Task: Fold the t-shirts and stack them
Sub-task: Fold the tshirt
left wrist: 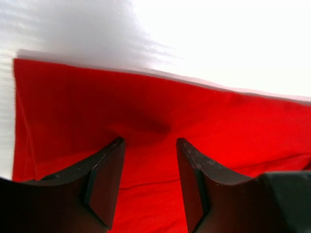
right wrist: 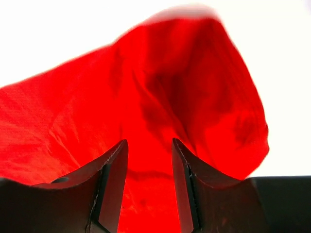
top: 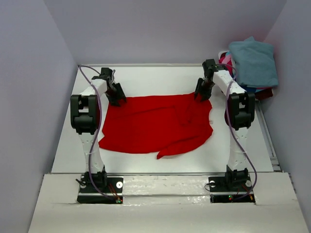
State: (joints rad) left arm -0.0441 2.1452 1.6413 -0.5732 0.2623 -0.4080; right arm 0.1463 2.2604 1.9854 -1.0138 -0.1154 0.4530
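A bright red t-shirt lies spread on the white table, with its front right edge curled over. My left gripper is down on the shirt's far left corner. In the left wrist view its jaws stand open over flat red cloth near the hem. My right gripper is at the shirt's far right corner. Its jaws stand apart, with a raised hump of red cloth between and ahead of them. A teal-blue t-shirt tops a pile at the far right.
The pile at the back right corner also shows pink cloth and dark maroon cloth under the teal one. Grey walls close in the table on the left, back and right. Both arm bases sit on the near ledge.
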